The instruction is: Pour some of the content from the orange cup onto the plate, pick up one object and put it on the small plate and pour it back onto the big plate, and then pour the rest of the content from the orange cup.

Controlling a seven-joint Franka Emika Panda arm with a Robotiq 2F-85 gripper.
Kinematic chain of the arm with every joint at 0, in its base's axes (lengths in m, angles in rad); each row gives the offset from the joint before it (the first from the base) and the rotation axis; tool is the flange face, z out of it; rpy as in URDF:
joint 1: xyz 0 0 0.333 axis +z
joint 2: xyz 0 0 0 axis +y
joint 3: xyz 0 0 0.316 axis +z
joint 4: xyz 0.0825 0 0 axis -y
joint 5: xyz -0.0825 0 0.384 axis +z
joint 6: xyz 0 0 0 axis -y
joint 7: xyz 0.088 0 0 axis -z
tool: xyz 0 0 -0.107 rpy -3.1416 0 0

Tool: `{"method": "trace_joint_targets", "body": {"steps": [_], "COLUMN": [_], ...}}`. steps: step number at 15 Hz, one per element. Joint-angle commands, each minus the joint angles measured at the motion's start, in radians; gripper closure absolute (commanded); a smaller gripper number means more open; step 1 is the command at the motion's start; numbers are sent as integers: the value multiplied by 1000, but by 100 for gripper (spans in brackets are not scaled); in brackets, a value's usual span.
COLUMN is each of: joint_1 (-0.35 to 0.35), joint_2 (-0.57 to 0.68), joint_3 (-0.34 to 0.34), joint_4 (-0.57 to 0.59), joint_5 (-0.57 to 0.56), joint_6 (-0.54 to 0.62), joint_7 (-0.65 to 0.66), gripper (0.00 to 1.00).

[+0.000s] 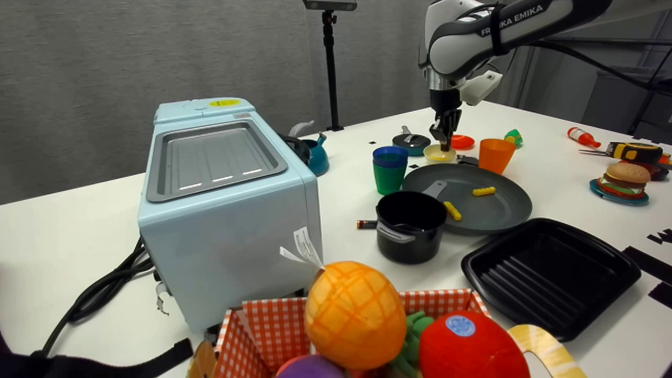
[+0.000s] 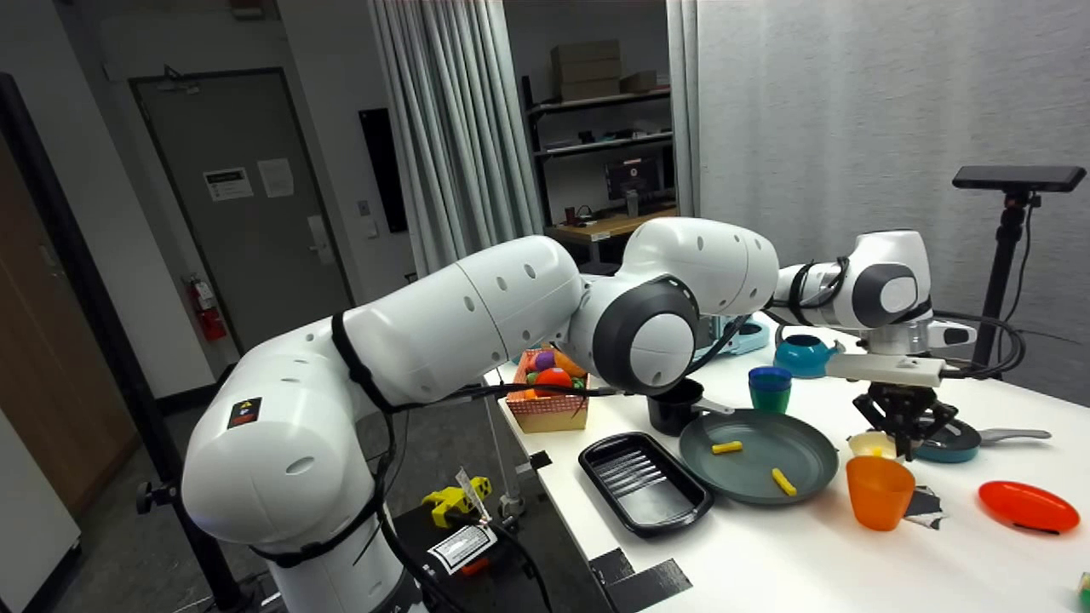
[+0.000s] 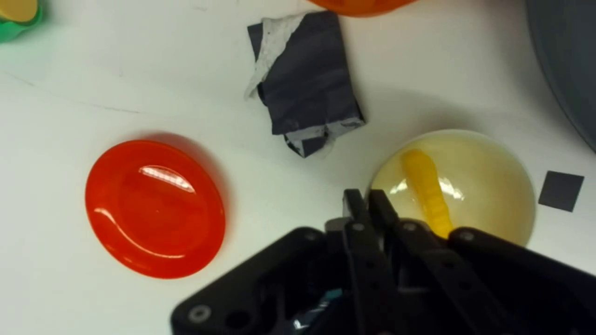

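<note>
Gripper [image 3: 367, 194] pinches the small plate [image 3: 493, 186] by its rim, jaws nearly together — one yellow piece [image 3: 426, 186] inside; in an exterior view, orange cup [image 1: 496, 156] at three o'clock from it, big plate [image 1: 475, 206] at five.

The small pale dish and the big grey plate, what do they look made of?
Small dish: probably glossy plastic or glazed ceramic, with crisp highlights. Big plate: matte, perhaps plastic or coated metal, since its surface shows no sharp glints.

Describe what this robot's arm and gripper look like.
The arm is white and rounded, with dark grey panels, black straps, black cables and light Franka Emika lettering partly hidden by a strap. The gripper is black, with slim fingers.
</note>
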Motion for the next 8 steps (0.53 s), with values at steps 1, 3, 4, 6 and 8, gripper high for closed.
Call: {"method": "trace_joint_targets", "body": {"steps": [1, 3, 4, 6, 8], "joint_1": [-3, -2, -2, -2, -3], "joint_2": [28, 17, 11, -2, -20], "joint_3": [14, 23, 26, 42, 60], "joint_4": [65, 67, 67, 61, 54], "joint_5": [24, 31, 33, 41, 50], "joint_6": [-47, -50, -42, -35, -33], "joint_7": [21, 19, 18, 11, 0], "gripper": [100, 100, 99, 99, 99]}}
